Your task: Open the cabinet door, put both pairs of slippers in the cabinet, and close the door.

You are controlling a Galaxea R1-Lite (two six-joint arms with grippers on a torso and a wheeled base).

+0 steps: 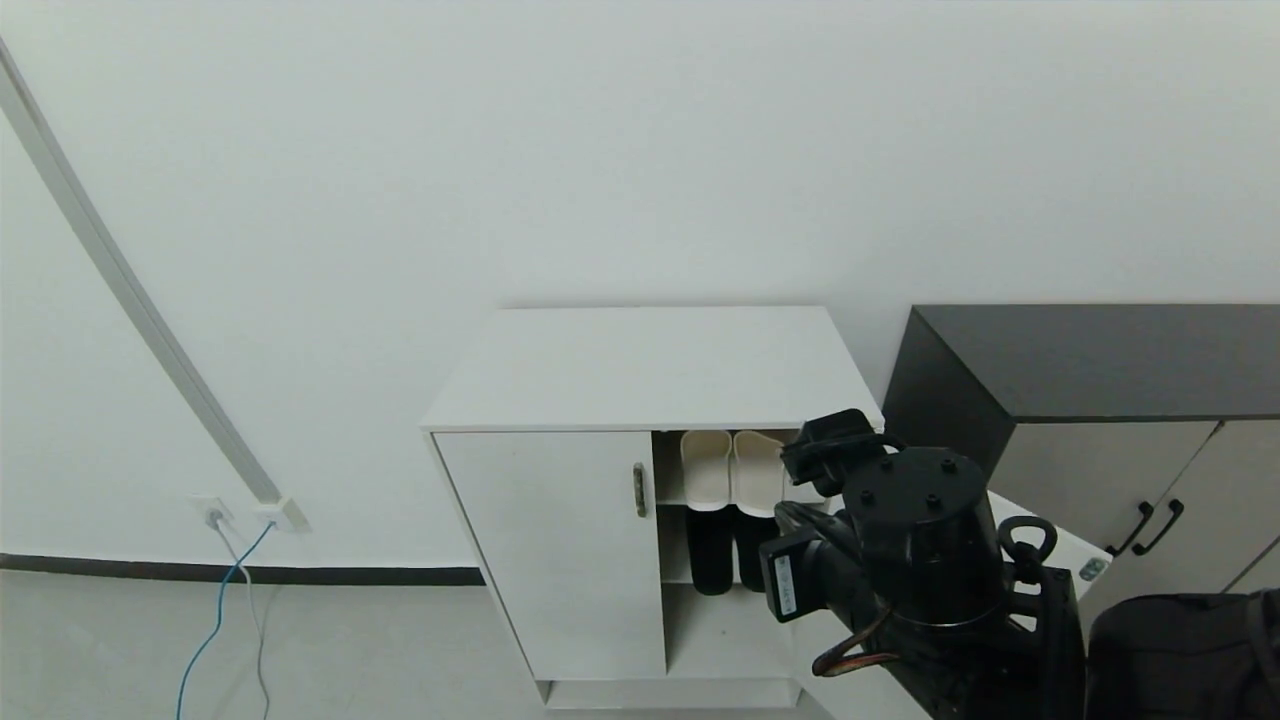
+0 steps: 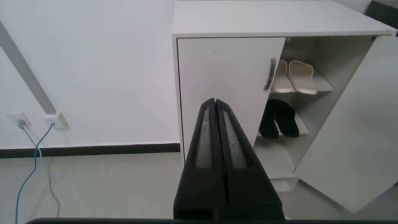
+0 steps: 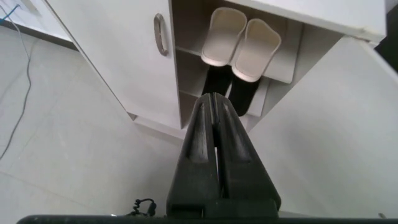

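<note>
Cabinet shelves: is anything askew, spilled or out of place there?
Nothing stands out. The white slippers lie side by side on the upper shelf, the black slippers neatly paired beneath them. The right door stands open.

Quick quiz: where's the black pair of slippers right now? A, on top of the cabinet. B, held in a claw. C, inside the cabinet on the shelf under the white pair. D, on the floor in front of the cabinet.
C: the black slippers sit inside the open cabinet, on the shelf just below the white slippers.
</note>
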